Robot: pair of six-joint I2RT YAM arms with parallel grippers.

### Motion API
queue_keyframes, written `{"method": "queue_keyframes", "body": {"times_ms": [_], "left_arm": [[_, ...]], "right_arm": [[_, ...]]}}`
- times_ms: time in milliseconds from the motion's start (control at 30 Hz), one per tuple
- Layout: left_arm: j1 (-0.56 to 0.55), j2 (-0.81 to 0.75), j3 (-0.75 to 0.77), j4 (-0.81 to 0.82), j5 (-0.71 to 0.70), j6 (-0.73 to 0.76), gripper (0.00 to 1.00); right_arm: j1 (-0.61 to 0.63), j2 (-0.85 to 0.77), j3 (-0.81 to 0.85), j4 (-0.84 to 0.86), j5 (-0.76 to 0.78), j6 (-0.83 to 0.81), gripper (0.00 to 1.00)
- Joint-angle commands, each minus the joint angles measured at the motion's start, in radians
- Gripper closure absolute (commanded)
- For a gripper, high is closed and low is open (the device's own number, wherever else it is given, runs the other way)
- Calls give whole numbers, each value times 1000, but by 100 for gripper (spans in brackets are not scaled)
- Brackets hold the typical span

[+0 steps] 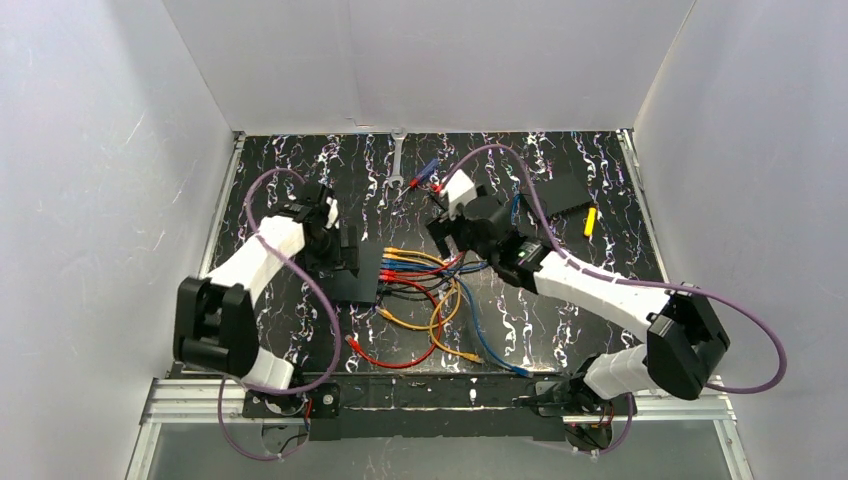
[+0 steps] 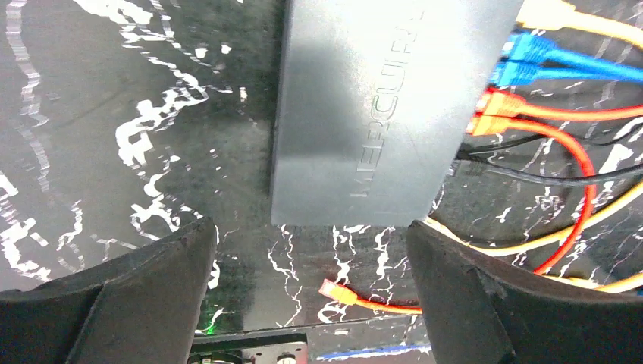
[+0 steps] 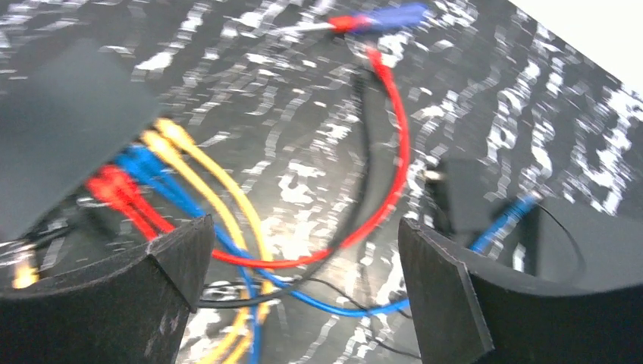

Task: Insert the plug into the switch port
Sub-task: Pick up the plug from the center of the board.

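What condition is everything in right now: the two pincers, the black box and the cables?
Left pincer: open, empty.
Right pincer: open, empty.
Switch: lying flat, several cables plugged in along one edge.
Red plug: lying loose, unplugged.

The switch [image 2: 364, 106] is a flat matte-black box with embossed lettering, lying flat. Yellow, blue, red and black cable plugs [image 2: 523, 61] occupy its right-edge ports. A loose red plug [image 2: 331, 290] lies just off the switch's near edge.
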Motion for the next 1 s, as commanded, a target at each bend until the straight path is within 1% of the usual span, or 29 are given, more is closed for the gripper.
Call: {"method": "queue_keyframes", "body": {"times_ms": [0, 167, 267, 400, 500, 600, 767, 967], "left_arm": [[4, -183, -20, -33, -116, 12, 5], [2, -343, -53, -22, -132, 16, 4], [-5, -434, -76, -9, -149, 14, 2], [-42, -507, -86, -10, -179, 20, 2], [-68, -535, -89, -9, -187, 22, 2], [-95, -554, -93, -10, -211, 26, 2], [-134, -568, -97, -12, -229, 31, 2], [-147, -575, -100, -12, -237, 32, 2]], "right_arm": [[-98, -13, -11, -138, 138, 42, 1], [-195, 58, 24, -216, 151, -31, 1], [-248, 117, 43, -223, 167, -102, 1], [-321, 197, 74, -218, 98, -196, 1], [-361, 250, 90, -182, 84, -280, 1], [-419, 271, 115, -146, -37, -328, 1], [-482, 335, 188, -141, -262, -422, 1], [-543, 455, 294, -191, -423, -495, 5]]}}
